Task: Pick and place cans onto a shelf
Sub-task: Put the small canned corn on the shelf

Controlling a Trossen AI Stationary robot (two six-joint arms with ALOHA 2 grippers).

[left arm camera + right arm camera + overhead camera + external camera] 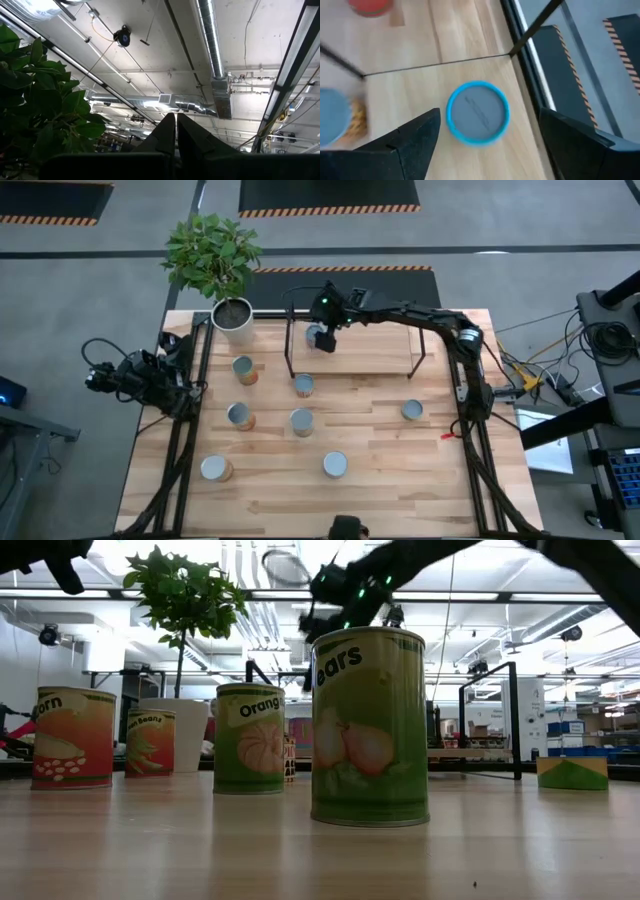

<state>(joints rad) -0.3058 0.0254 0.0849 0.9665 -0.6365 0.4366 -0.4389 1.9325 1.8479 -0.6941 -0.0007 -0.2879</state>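
My right gripper [322, 328] is open above the shelf's left part, over one can [318, 338] that stands on the shelf's wood board [370, 348]. In the right wrist view the can's blue-rimmed grey top [477, 119] lies between my two spread fingers, with a gap on either side. The shelf's black rods [289, 345] frame the board. Several more cans stand upright on the table, such as one near the shelf's front [303, 386] and one at the right [412, 411]. My left gripper [176, 131] is shut and empty, folded back at the table's left edge [140, 375].
A white pot with a green plant [233, 315] stands at the far left corner, beside the shelf. Loose cans [239, 416] [335, 465] are spread over the table's middle and near part; in the low view the closest one [370, 725] fills the foreground.
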